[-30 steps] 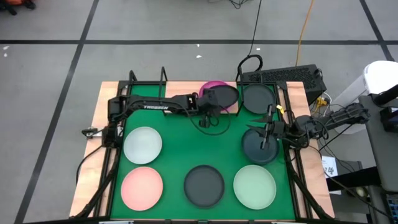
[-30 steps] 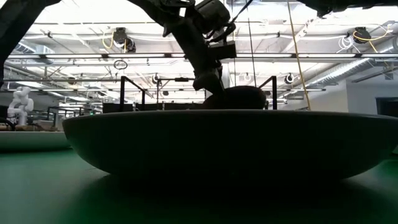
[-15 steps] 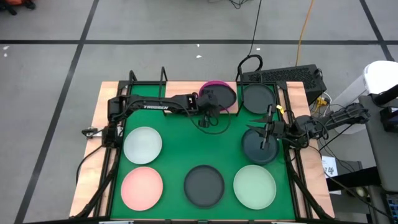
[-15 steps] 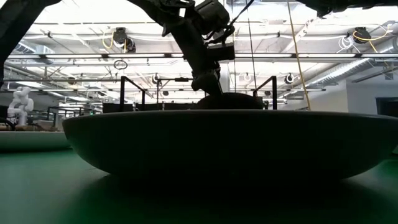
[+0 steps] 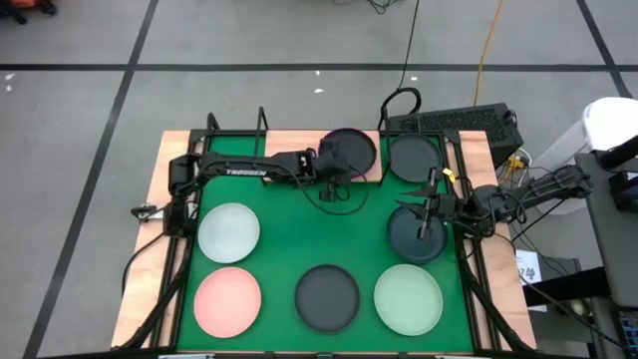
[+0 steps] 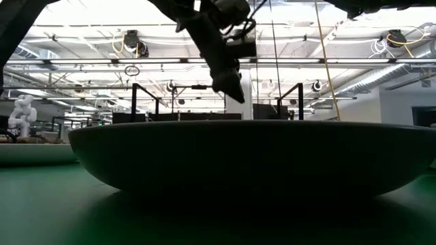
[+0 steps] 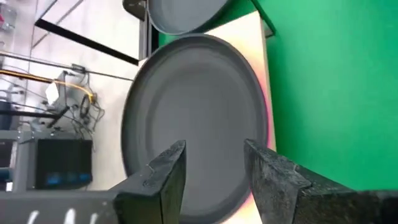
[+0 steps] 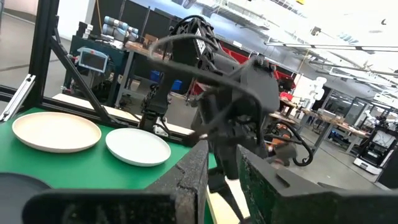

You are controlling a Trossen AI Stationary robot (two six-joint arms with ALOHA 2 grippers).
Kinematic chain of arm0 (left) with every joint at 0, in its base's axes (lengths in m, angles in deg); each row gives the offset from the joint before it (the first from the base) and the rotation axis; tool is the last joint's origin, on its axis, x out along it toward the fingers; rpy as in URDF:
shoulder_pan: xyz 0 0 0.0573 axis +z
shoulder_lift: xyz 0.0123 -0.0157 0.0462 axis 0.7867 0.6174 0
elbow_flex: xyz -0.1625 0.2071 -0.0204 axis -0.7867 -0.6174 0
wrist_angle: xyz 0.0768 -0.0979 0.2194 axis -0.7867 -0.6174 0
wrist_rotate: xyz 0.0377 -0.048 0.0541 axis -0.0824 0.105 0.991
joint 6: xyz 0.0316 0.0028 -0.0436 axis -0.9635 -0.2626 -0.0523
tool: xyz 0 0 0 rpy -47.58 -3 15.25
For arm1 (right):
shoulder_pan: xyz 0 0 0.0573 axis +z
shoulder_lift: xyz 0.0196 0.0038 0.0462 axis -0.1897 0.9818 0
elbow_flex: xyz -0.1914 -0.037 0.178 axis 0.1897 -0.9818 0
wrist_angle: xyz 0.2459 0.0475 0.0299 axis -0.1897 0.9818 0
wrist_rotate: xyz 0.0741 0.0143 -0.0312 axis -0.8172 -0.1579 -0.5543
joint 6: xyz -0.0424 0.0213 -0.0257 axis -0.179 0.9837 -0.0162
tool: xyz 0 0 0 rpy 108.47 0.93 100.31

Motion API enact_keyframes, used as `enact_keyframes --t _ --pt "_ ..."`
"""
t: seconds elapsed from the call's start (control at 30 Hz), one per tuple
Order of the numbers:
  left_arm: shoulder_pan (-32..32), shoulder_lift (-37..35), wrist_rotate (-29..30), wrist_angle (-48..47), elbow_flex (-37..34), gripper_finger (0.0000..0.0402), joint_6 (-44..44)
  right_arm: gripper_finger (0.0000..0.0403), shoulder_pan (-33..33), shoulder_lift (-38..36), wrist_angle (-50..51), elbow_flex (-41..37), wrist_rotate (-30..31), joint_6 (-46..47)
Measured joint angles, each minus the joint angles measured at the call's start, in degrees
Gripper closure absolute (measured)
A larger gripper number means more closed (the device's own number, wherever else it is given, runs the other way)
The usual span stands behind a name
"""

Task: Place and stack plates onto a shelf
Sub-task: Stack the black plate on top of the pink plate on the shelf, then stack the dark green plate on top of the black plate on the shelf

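My left gripper (image 7: 214, 149) (image 5: 342, 165) is open and hovers just above a dark plate (image 7: 193, 112) (image 5: 351, 148). That plate lies flat on the hot pink plate, of which only the rim (image 7: 267, 106) shows. Both sit on the light wood shelf (image 7: 245, 34) at the table's far side. A second dark plate (image 5: 414, 157) rests on the mat beside them. My right gripper (image 5: 427, 214) (image 8: 221, 152) hangs over the far rim of the dark grey-teal plate (image 5: 417, 239) on the mat, with a narrow gap between its fingers.
Four more plates lie on the green mat (image 5: 289, 224): whitish (image 5: 229, 231), pale pink (image 5: 227, 302), black (image 5: 327, 297) and mint green (image 5: 409, 299). The black plate (image 6: 252, 156) fills the low view. Black frame posts (image 5: 211, 125) stand at the table's far edge.
My left gripper carried the dark plate toward the far edge and down, until it lay flat over the hot pink plate and covered nearly all of it. The gripper then rose clear of the plate. The right arm kept still.
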Motion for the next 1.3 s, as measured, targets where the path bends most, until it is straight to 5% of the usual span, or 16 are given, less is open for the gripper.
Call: enact_keyframes --t 0.6,1.07,1.3 --pt "-6.7 -27.6 1.5 -0.9 -4.0 0.0236 15.2 0.0332 0.0 -0.3 2.3 0.0 0.0 3.8" --pt "-18.4 -51.9 10.3 27.4 -40.2 0.0236 23.8 0.0332 0.0 -0.3 2.9 0.0 0.0 5.4" --pt "-22.1 -60.5 14.9 31.2 -50.4 0.0236 26.4 0.0332 -0.6 0.7 9.5 2.2 6.3 9.7"
